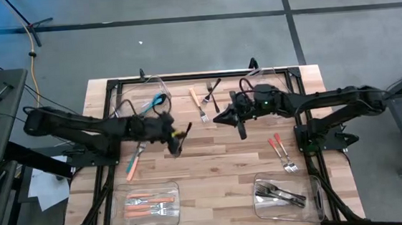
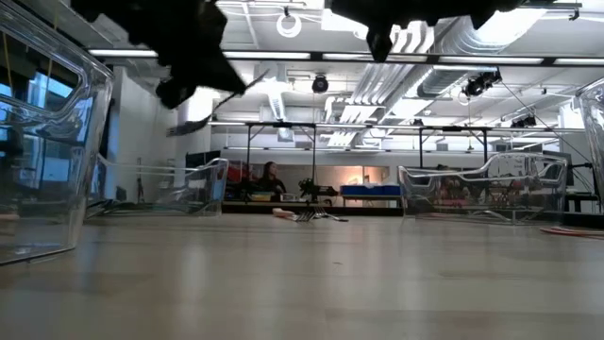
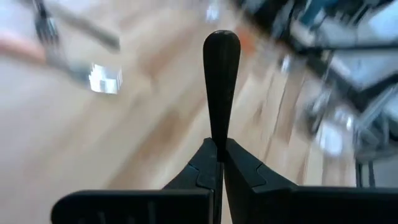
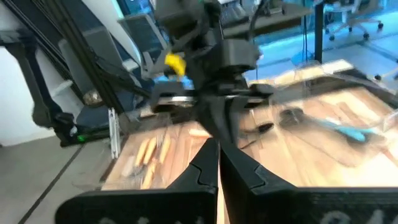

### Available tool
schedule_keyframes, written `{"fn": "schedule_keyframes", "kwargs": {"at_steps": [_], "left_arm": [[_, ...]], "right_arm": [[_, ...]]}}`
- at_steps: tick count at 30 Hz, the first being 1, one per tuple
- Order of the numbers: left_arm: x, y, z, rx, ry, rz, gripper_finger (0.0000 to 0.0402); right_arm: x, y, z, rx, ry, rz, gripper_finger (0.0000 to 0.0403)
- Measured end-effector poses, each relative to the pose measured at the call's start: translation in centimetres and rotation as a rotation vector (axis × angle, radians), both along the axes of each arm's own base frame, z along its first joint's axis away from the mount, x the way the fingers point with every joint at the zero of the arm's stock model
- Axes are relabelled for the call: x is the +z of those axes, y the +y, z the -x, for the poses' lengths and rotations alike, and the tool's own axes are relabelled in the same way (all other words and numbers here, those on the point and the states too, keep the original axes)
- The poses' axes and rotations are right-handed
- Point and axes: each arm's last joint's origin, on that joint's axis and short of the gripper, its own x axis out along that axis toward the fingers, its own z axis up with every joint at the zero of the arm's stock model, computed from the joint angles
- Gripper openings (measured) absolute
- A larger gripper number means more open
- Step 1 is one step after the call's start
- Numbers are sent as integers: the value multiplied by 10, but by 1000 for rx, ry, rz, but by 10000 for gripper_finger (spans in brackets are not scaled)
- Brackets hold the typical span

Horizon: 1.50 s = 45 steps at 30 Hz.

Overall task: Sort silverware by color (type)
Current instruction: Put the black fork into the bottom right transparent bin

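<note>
Over the wooden table (image 1: 212, 158), left of centre, left gripper (image 1: 176, 139) clenched on an all-black utensil handle (image 3: 221, 81), jutting straight out past the fingertips; near the front edge, clear bin of orange-handled forks (image 1: 151, 205); mid-table, right gripper (image 1: 221, 118) pressed shut and holding nothing, with loose orange-handled fork (image 1: 198, 104) just beside; further right, clear bin of dark metal cutlery (image 1: 279, 195)

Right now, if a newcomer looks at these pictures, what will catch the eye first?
The two dark arms meeting above the middle of the wooden table. The left gripper is shut on a black utensil held off the wood, while the right gripper hovers close by. Next come the near bins: orange-handled pieces on the left, black pieces on the right.
</note>
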Motion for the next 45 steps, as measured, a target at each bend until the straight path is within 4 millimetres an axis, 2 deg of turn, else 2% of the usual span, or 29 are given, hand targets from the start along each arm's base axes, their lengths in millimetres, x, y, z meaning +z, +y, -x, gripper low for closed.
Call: {"fn": "schedule_keyframes", "kwargs": {"at_steps": [6, 10, 15, 20, 29, 45], "left_arm": [[44, 31, -2, 42, -150, -148, 1], [75, 45, -6, -6, -346, -283, 1], [91, 56, -13, -93, -551, -395, 1], [88, 57, -21, -137, -589, -396, 1], [79, 46, -34, -186, -603, -378, 1], [79, 47, -35, -173, -610, -383, 0]], "right_arm": [[13, 1, 16, -11, -10, 2, 0], [17, 1, 18, -14, -34, -16, 0], [19, 1, 16, -17, -65, -34, 0], [21, 1, 14, -17, -92, -31, 0], [20, 0, 14, -21, -90, -22, 0], [16, -1, 14, -82, -51, -8, 0]]}}
